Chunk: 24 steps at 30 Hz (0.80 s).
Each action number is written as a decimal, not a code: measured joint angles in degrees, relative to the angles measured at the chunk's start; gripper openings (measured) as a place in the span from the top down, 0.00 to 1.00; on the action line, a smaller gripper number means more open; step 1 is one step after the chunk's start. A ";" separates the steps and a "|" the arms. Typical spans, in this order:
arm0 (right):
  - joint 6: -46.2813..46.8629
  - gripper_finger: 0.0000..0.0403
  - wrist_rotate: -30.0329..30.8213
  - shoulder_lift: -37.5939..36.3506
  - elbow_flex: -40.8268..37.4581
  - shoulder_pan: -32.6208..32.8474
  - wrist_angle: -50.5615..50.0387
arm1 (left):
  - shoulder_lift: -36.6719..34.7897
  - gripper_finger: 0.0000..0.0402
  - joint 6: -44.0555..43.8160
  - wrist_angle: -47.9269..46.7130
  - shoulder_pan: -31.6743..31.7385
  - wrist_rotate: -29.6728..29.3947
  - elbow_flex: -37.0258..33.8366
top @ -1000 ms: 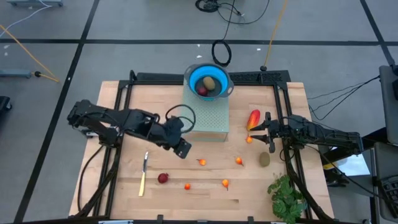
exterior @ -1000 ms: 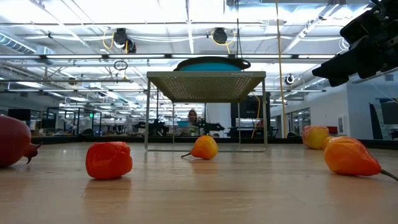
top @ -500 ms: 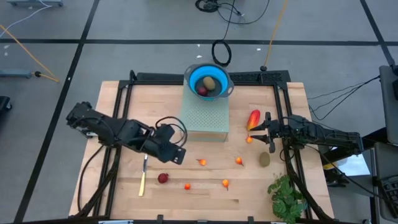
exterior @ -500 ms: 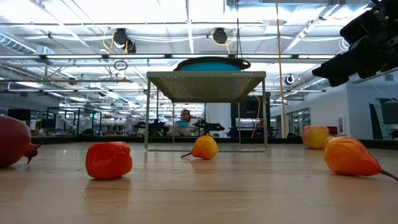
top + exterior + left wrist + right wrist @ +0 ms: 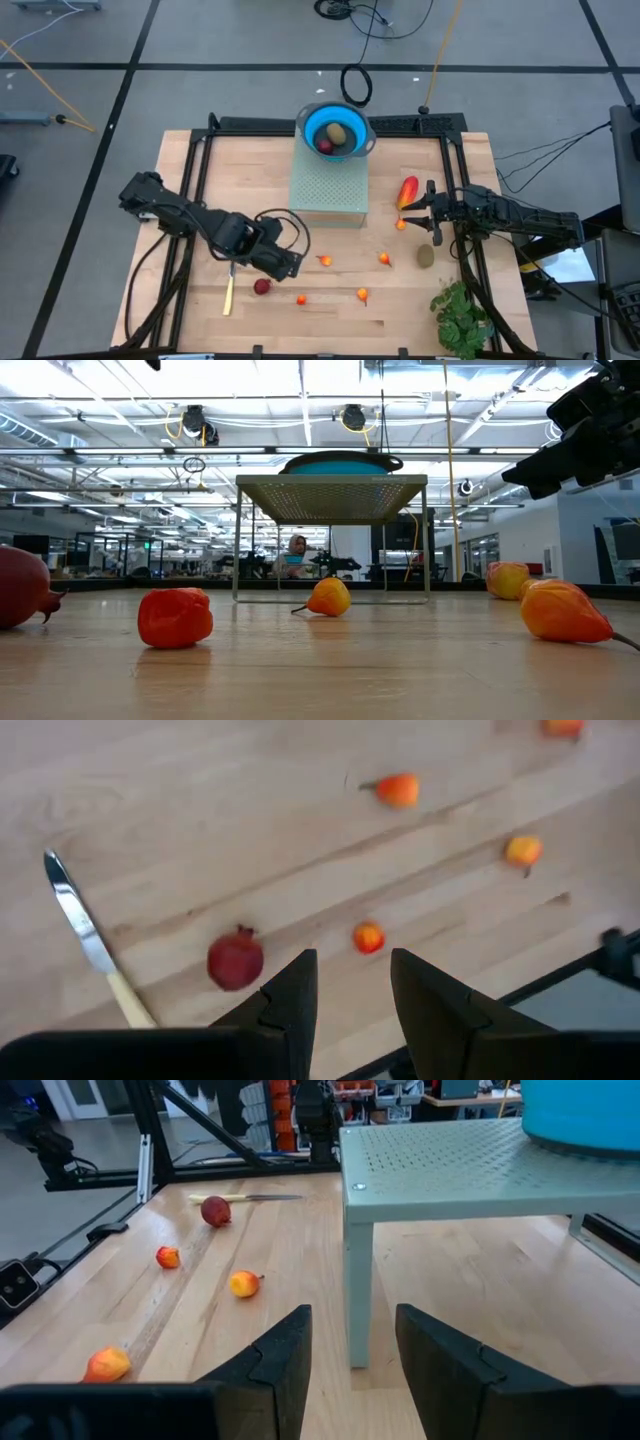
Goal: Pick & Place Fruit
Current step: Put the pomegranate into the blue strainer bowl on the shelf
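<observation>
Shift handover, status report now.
Left gripper open, empty, above dark red fruit. Right gripper open, empty, by red-and-yellow piece. Two fruits in blue bowl. Knife lies close by.

1. A perforated stand [image 5: 332, 485] at centre carries a blue bowl [image 5: 340, 463].
2. An orange fruit [image 5: 175, 616] sits at 8 o'clock and a dark red fruit [image 5: 20, 586] at 9 o'clock.
3. Another small orange fruit [image 5: 328, 597] lies below the stand.
4. A dark arm [image 5: 585, 425] hangs at 2 o'clock.
</observation>
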 joint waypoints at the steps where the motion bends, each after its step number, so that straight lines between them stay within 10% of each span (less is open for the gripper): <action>1: -0.01 0.65 0.00 0.00 0.00 0.00 0.00 | 0.58 0.68 0.00 0.13 -0.13 0.49 0.00; 24: -0.02 0.65 0.00 0.00 0.01 0.00 -0.06 | 16.30 0.68 12.94 -3.08 -3.25 10.64 -0.05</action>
